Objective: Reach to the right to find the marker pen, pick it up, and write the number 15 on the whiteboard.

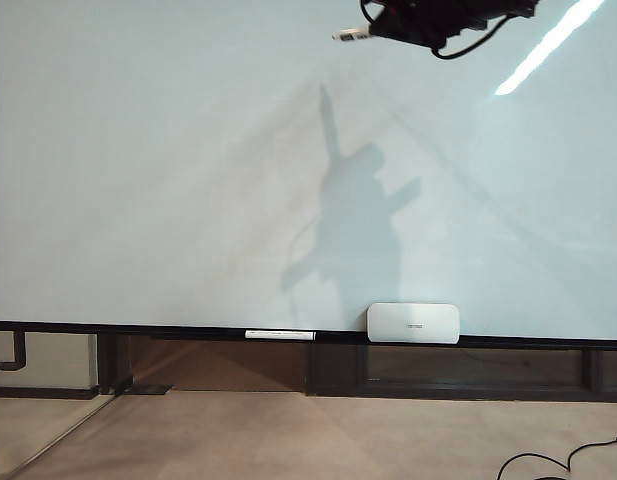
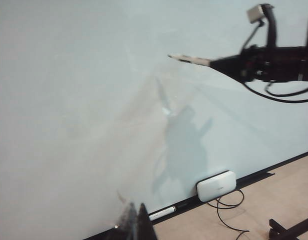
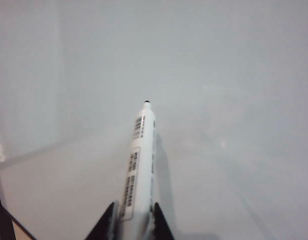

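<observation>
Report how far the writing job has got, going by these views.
Done: the marker pen is picked up; the right gripper is shut on its barrel, bare black tip forward, high at the upper right of the whiteboard. In hand: the tip points toward the board; whether it touches cannot be told. Left: the number 15, since no strokes show. The left gripper is raised, out of the exterior view, shut and empty.
</observation>
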